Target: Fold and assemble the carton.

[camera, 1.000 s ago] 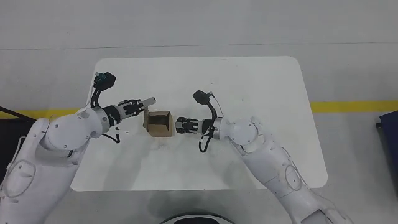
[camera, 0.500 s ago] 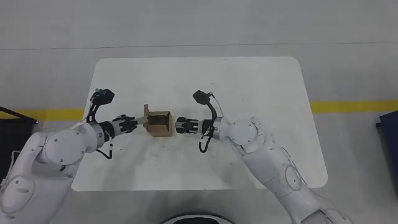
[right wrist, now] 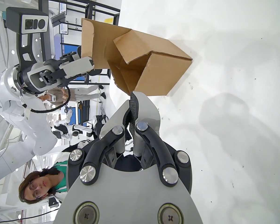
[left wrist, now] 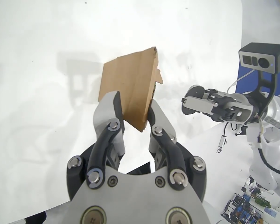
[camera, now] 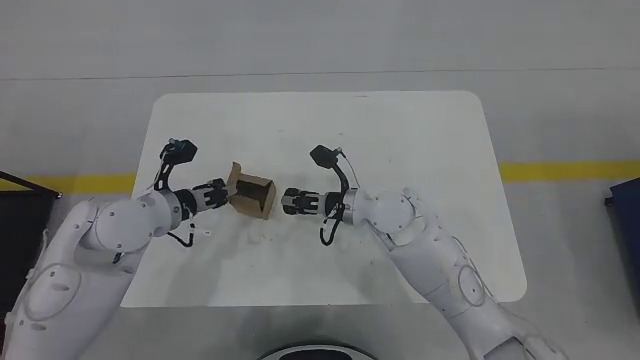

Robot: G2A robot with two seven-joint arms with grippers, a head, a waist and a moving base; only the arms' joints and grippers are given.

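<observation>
Over table [camera: 420, 140], left end effector [left wrist: 134, 108] open around carton's flap — right end effector [right wrist: 133, 99] closed

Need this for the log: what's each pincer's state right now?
Left pincer: partly open around the carton's flap, not gripping it.
Right pincer: closed, holding nothing, tips right at the carton's edge.

Left claw [left wrist: 134, 105] open, right claw [right wrist: 133, 99] closed

Carton [right wrist: 154, 68]: brown, open toward the camera, white table [right wrist: 224, 152] beneath.
Right gripper [right wrist: 133, 97]: fingers pressed together, tips at carton's edge.
Left gripper [right wrist: 89, 66]: at the raised flap.
</observation>
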